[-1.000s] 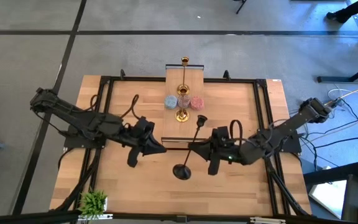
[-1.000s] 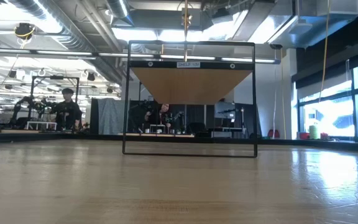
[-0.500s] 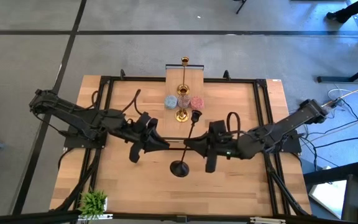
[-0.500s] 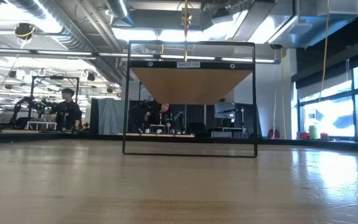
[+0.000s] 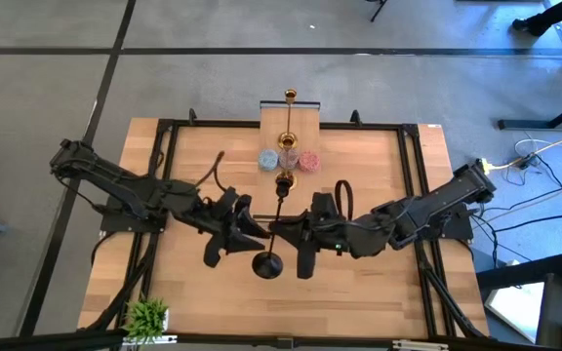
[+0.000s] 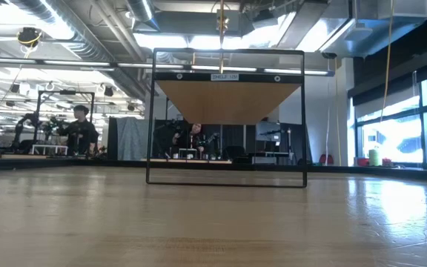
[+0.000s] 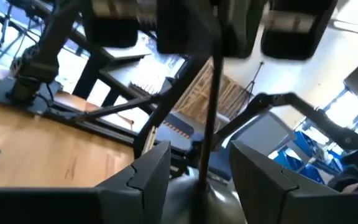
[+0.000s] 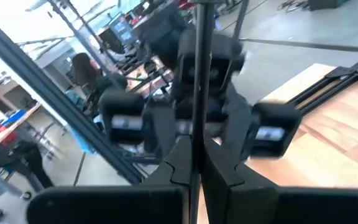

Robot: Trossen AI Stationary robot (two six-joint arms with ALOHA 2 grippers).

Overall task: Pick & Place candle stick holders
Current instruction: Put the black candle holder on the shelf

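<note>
The low view shows neither arm. Mid-counter (image 5: 193, 292), a long black candle stick holder (image 5: 275, 219) with a round base stands held between the arms. The right pincer (image 8: 194, 174) is clamped on its stem; the left pincer (image 7: 197, 168) stands parted around it.

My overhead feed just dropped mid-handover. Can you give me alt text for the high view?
The right gripper is shut on the stem of the black candle stick holder at the table's centre, with the left gripper open around the same stem from the other side. Beyond them, a gold candle stick holder stands between the blue cup and pink cup.
</note>
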